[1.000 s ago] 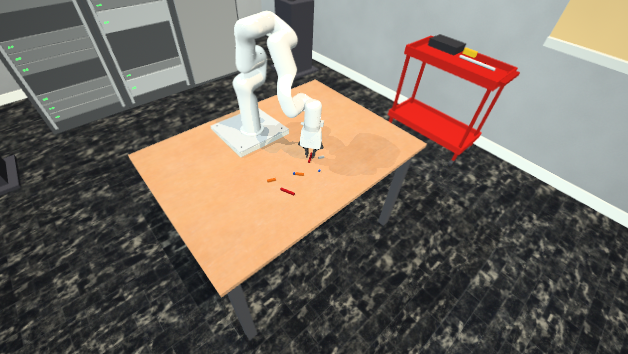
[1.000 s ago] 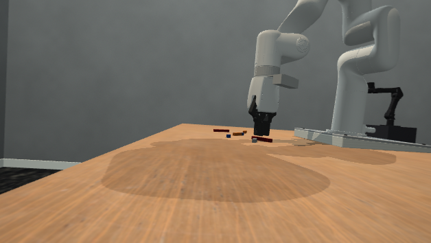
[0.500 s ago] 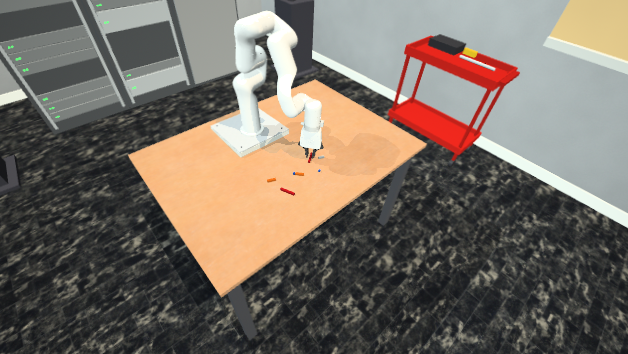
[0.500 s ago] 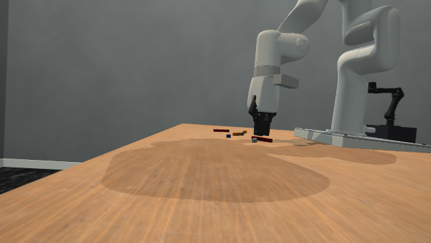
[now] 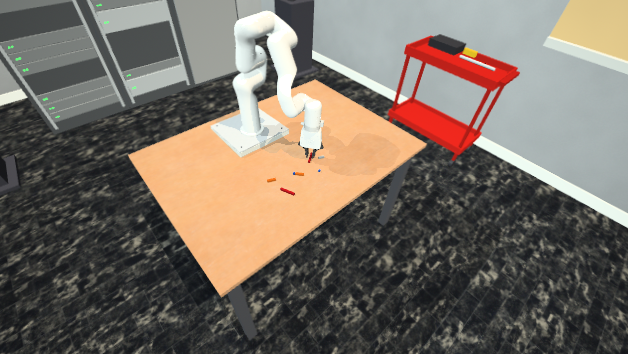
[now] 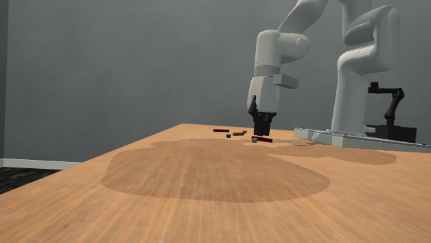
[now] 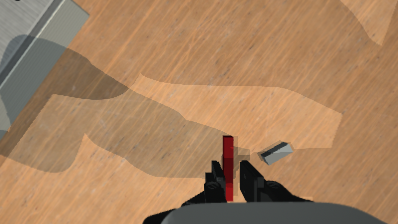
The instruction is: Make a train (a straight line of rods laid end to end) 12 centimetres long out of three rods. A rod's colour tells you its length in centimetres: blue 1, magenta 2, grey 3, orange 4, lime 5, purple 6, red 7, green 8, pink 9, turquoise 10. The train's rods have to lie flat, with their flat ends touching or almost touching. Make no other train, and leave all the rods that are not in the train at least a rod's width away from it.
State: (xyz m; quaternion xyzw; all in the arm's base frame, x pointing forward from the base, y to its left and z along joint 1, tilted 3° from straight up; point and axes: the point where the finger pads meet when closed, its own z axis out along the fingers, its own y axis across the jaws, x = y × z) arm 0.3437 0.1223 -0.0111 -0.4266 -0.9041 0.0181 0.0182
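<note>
My fingers (image 5: pixel 310 155) (image 6: pixel 261 134) stand slightly open over the nearer-base red rod (image 5: pixel 310 158) (image 6: pixel 263 139) (image 7: pixel 228 152), gripping nothing; closing off-centre could skew it.

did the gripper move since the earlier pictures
No, no shift shows: in the exterior view the gripper stays the same way left of the white base plate.
</note>
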